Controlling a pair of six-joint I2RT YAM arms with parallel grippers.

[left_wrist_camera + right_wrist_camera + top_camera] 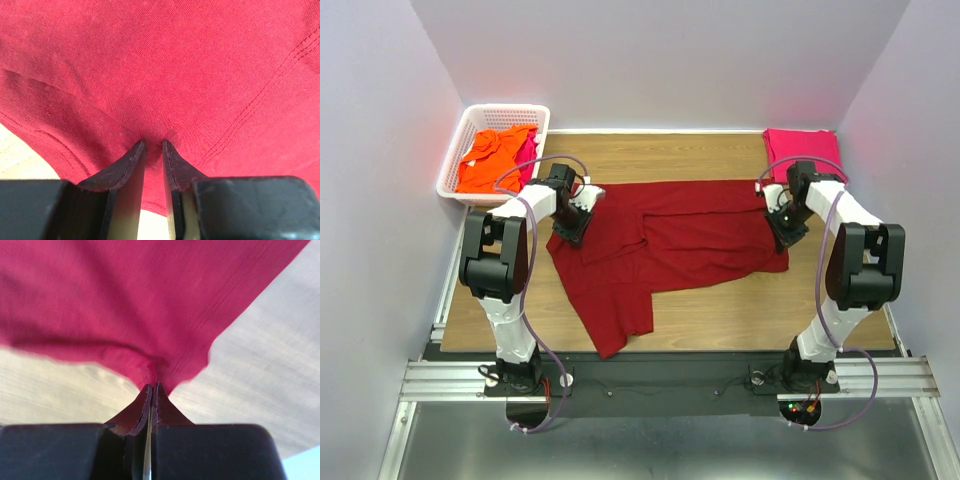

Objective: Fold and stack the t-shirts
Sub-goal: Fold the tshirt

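Observation:
A dark red t-shirt [680, 235] lies spread and partly folded across the middle of the wooden table [740, 310]. My left gripper [570, 228] is at the shirt's left side. In the left wrist view its narrow-set jaws [154, 142] pinch a pucker of the red cloth [160, 65]. My right gripper [786, 236] is at the shirt's right edge. Its jaws [152, 386] are shut on a hemmed corner of the cloth [125, 300], which hangs above the table. A folded magenta-pink t-shirt [802, 152] lies at the back right.
A white lattice basket [450, 170] stands at the back left, holding an orange t-shirt [490, 160] and a pink one [527, 150]. Pale walls close in the table on three sides. A sleeve of the shirt reaches toward the table's near edge [620, 340].

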